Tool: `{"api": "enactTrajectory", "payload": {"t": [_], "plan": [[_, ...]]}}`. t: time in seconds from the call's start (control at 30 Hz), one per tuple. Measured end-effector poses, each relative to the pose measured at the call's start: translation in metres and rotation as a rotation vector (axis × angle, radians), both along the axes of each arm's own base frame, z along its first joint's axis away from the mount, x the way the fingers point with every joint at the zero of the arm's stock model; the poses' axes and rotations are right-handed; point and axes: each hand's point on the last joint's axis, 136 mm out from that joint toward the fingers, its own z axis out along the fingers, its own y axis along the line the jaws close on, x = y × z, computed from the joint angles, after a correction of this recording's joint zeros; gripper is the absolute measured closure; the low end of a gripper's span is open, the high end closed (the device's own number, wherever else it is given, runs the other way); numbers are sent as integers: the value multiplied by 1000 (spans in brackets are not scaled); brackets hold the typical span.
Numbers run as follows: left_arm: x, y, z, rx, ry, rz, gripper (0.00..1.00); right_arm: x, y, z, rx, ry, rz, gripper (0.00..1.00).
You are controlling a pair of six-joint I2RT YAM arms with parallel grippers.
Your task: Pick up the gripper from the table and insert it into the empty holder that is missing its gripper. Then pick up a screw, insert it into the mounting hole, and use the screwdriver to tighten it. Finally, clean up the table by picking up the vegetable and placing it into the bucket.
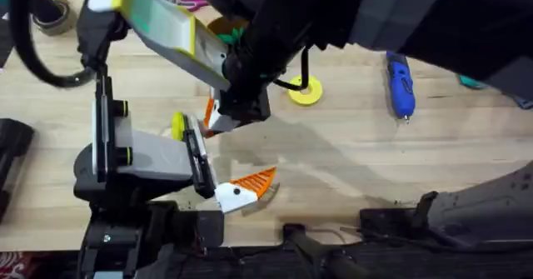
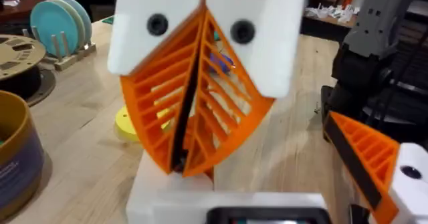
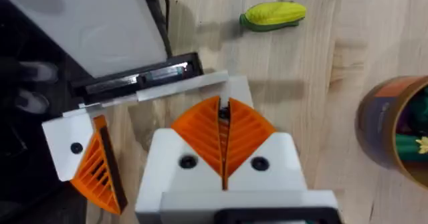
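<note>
My right gripper (image 1: 215, 121) (image 3: 223, 108) is shut on the orange ribbed gripper (image 2: 194, 140). The wedge's tip rests on the white holder (image 2: 200, 197) (image 3: 229, 90). That holder is the bare finger mount of a separate gripper at the table's front left. The separate gripper's other finger (image 2: 374, 170) (image 3: 90, 164) carries an orange pad. The blue screwdriver (image 1: 400, 83) lies on the table at the right. The bucket (image 3: 381, 120) (image 2: 17, 157) stands behind, with something green inside; I cannot tell whether that is the vegetable. The screw is out of view.
A yellow ring disc (image 1: 306, 93) (image 2: 130, 124) lies past the grippers. A toy corn (image 3: 274, 15) (image 1: 177, 125) is close to the left arm. A filament spool (image 2: 17, 57) and a plate rack (image 2: 63, 23) stand at the far left. The right arm crosses the table's middle.
</note>
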Motion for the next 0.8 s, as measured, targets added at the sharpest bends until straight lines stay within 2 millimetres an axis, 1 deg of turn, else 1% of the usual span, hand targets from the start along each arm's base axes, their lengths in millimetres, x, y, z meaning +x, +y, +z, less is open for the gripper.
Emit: {"api": "enactTrajectory", "payload": {"t": [0.1,0.13,0.23,0.27,0.3,0.33,0.4,0.5,0.6,0.7,0.8], "plan": [[0,0,0,0,0,0,15,0,0,0,0,1,-1,989],[0,0,0,0,-1,0,15,0,0,0,-1,4,-1,862],[0,0,0,-1,2,-1,15,-5,1,1,7,16,12,400],[0,0,0,0,-1,-2,15,-4,2,1,7,14,11,267],[0,0,0,1,-3,-2,15,-4,1,-1,0,16,9,98],[0,0,0,2,-6,-2,15,-3,1,-2,-3,15,9,33],[0,0,0,2,-8,-3,15,0,0,-6,-11,18,2,7],[-1,0,0,3,-9,-4,15,5,-2,-9,-19,20,-9,6],[-1,0,0,3,-9,-4,15,10,-5,-8,-17,18,-23,6],[-1,0,0,3,-10,-4,15,15,-9,-3,-7,11,-41,6],[-1,0,0,3,-9,-4,15,21,-16,8,15,-6,-61,6]]}}
